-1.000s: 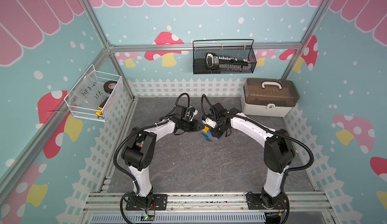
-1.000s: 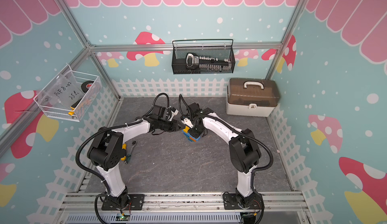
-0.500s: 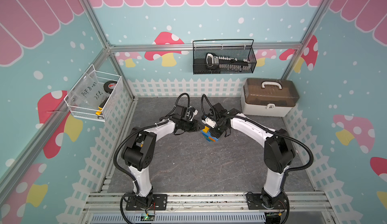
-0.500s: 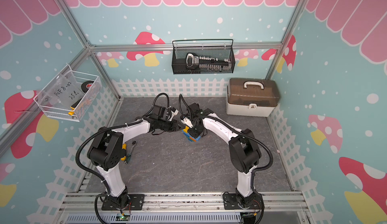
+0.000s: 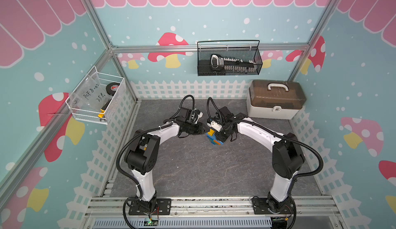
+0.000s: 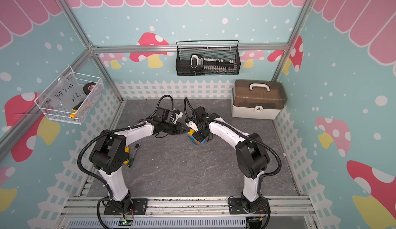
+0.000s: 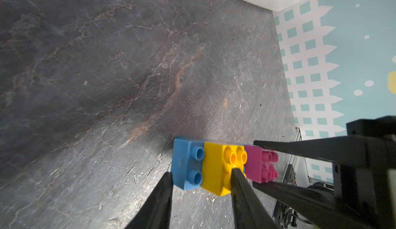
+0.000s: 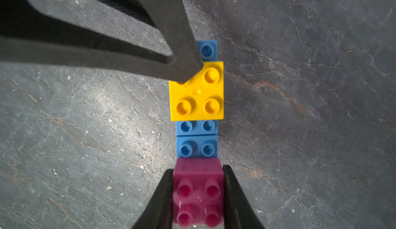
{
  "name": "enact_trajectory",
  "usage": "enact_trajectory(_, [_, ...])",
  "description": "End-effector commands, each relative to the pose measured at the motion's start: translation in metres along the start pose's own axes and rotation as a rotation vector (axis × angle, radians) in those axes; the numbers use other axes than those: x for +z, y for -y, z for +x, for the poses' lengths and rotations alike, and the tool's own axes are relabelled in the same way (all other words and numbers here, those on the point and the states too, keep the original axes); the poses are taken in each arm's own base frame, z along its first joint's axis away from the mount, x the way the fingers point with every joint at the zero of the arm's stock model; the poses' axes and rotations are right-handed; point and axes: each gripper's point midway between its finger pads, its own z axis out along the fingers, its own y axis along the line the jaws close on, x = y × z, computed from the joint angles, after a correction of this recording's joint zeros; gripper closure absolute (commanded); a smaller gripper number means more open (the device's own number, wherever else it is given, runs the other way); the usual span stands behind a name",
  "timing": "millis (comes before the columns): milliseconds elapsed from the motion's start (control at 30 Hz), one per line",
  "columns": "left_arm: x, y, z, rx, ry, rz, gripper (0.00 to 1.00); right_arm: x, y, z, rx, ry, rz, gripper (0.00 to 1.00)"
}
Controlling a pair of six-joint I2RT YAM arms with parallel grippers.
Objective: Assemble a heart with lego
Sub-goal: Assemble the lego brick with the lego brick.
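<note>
The heart (image 5: 214, 139) (image 6: 196, 139) stands on edge on the grey mat between my two grippers, in both top views. From the right wrist it is a row with a yellow brick (image 8: 201, 97), light blue lego (image 8: 197, 138) and a pink brick (image 8: 198, 193). My right gripper (image 8: 198, 170) (image 5: 218, 135) is shut on the pink brick. My left gripper (image 7: 202, 172) (image 5: 204, 129) is part open. One of its fingertips (image 8: 184, 67) rests on the studs of the yellow brick (image 7: 216, 165); the other stands beside the light blue end (image 7: 186, 165).
A cream toolbox (image 5: 275, 101) sits at the back right of the mat. A black wire basket (image 5: 229, 60) hangs on the back wall, a white one (image 5: 96, 97) on the left wall. A ratchet (image 6: 137, 146) and screwdriver (image 6: 130, 160) lie beside the left arm.
</note>
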Motion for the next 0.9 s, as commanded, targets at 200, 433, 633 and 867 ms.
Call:
enact_trajectory(200, [0.007,-0.007,0.002,0.012,-0.025,-0.019,0.58,-0.002,-0.007,0.017,0.031,-0.025,-0.052,0.78])
enact_trajectory(433, [0.008,-0.009,0.004,0.010,-0.031,-0.025,0.58,-0.002,-0.008,0.020,0.032,-0.025,-0.053,0.78])
enact_trajectory(633, [0.009,-0.010,0.004,0.012,-0.034,-0.027,0.58,0.002,-0.010,0.024,0.033,-0.014,-0.066,0.78])
enact_trajectory(867, [0.010,-0.013,0.005,0.010,-0.041,-0.033,0.58,0.006,-0.009,0.023,0.045,-0.002,-0.059,0.80])
